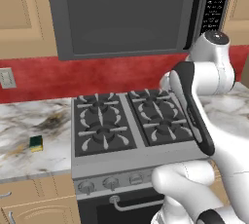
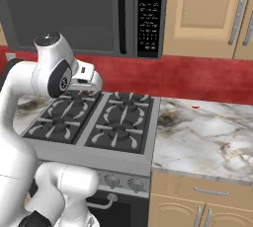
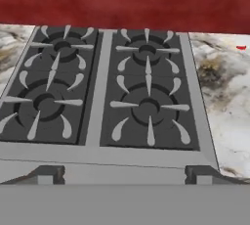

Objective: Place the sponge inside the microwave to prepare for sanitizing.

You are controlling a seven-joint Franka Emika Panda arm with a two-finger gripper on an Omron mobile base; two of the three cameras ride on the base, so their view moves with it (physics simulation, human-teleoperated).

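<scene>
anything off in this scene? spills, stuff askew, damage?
Nothing tipped or damaged. The sponge sits flat on the marble counter left of the gas stove. The microwave door is shut. One oddity: a small red fleck on the counter right of the stove.

The stove (image 1: 129, 121) is sitting between two counter stretches. The microwave (image 1: 131, 11) is hanging directly above the stove. The sponge (image 1: 36, 143) is lying on the counter (image 1: 29, 135) left of the stove, well apart from it.

Veined marble counter (image 1: 29, 121), matt metal stove (image 1: 131, 162), wooden cabinets (image 2: 207, 9).
</scene>
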